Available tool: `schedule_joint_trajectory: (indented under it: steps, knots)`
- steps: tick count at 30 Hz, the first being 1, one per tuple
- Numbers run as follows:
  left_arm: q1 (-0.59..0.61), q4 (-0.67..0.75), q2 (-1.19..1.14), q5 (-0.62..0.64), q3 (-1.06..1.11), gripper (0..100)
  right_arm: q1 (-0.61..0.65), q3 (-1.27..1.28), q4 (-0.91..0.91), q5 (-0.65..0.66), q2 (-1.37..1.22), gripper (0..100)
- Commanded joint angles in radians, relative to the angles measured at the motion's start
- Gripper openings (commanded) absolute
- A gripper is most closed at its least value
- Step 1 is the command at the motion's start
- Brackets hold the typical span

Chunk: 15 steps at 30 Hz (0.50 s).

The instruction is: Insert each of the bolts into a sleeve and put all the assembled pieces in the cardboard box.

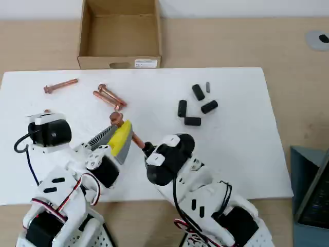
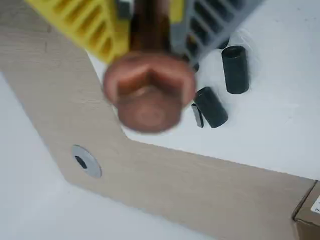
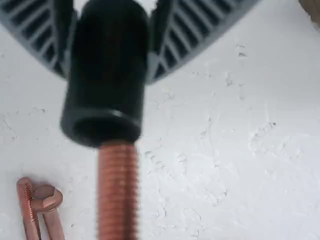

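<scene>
My left gripper (image 1: 121, 135) is shut on a copper bolt (image 1: 134, 138), whose hex head (image 2: 148, 92) looms close in the left wrist view. My right gripper (image 1: 148, 149) is shut on a black sleeve (image 3: 106, 75), and the bolt's threaded tip (image 3: 116, 190) meets the sleeve's open mouth. Both grippers sit over the white mat's middle. Three loose bolts (image 1: 109, 96) lie on the mat at the back left, one (image 1: 60, 85) apart from the pair. Several black sleeves (image 1: 197, 105) lie right of centre. The cardboard box (image 1: 120, 32) stands open behind the mat.
The white mat (image 1: 247, 154) covers a wooden table. A grey round grommet (image 1: 318, 39) is set in the table at the far right. A dark object (image 1: 311, 190) sits at the right edge. Bare mat lies to the right of the arms.
</scene>
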State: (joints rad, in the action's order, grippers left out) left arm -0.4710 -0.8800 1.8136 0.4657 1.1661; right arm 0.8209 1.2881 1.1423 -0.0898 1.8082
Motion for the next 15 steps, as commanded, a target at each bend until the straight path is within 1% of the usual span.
schedule_joint_trajectory:
  steps: [1, 7, 15]
  knots:
    - [-0.023, 0.026, 0.008, 0.009, -0.068, 0, 0.010, -0.005, -0.031, 0.011, 0.085, 0.9]
    - [-0.055, 0.023, 0.008, 0.009, -0.057, 0, 0.012, -0.005, -0.031, 0.051, 0.085, 0.9]
    - [-0.058, 0.018, 0.008, 0.003, 0.000, 0, 0.012, -0.007, -0.031, 0.051, 0.085, 0.9]
